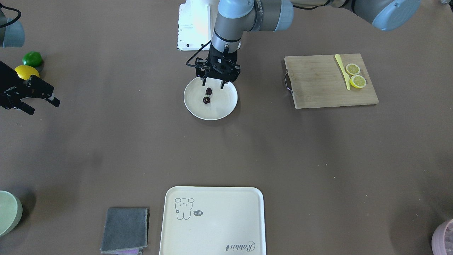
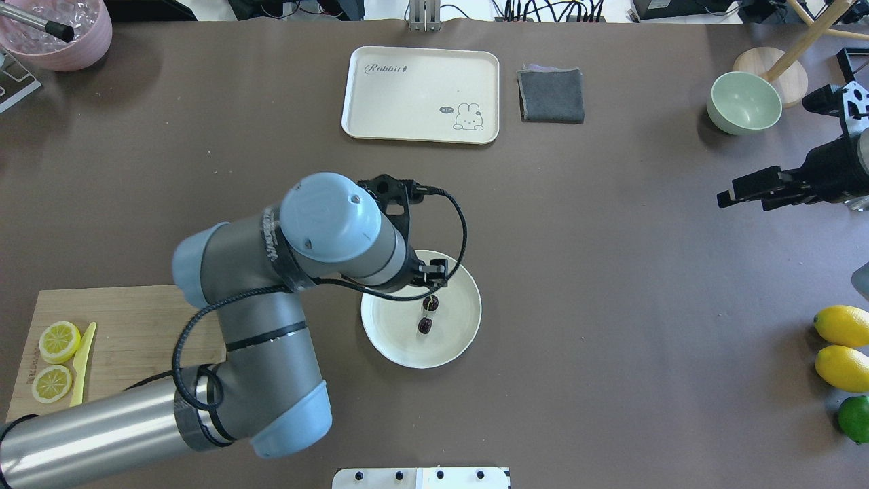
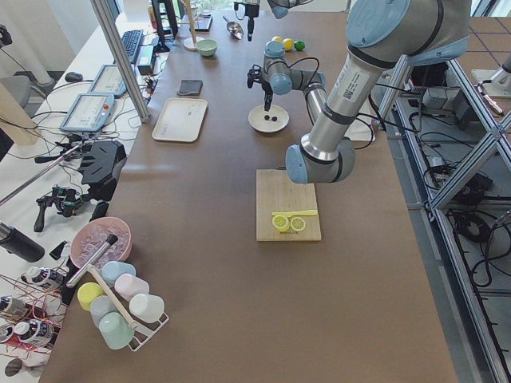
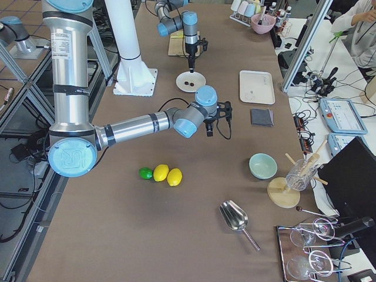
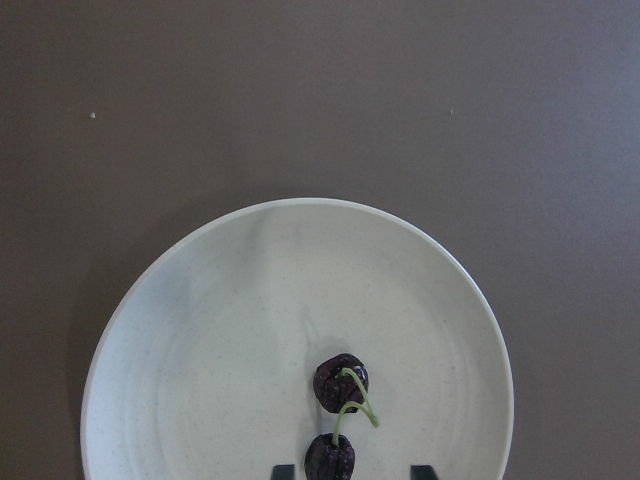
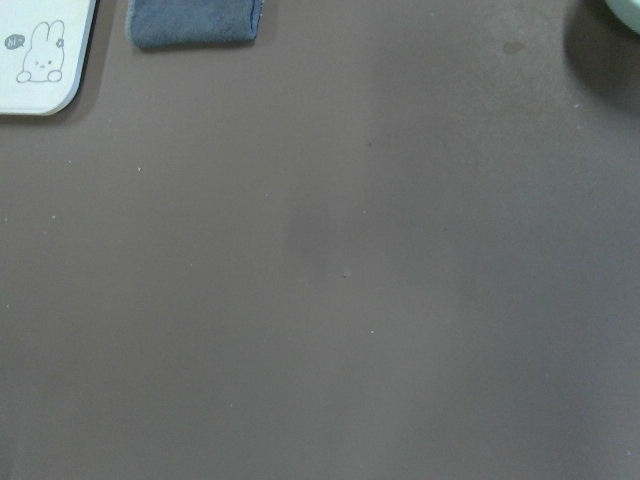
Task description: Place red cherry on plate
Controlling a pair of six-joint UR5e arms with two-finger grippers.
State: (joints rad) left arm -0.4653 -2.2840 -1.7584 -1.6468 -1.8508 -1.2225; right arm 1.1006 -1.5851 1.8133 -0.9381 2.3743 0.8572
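The red cherry [image 1: 206,100], two dark maroon fruits on one pale green stem, lies on the round cream plate [image 1: 221,106] in mid-table. The left wrist view shows the cherry [image 5: 340,382] resting on the plate [image 5: 200,350], its stem free. My left gripper [image 1: 213,84] hangs just above the plate's robot-side part, open, its fingertips either side of the nearer fruit without gripping it. In the overhead view the left arm hides most of that gripper, but the cherry [image 2: 425,326] shows. My right gripper [image 1: 44,107] is open and holds nothing, far off to the side.
A cream tray [image 1: 212,219] with an animal drawing and a grey cloth [image 1: 125,228] lie at the operators' edge. A wooden board [image 1: 318,85] carries lemon slices and a yellow knife. Lemons [image 2: 842,326], a lime and a green bowl [image 2: 743,102] sit on my right.
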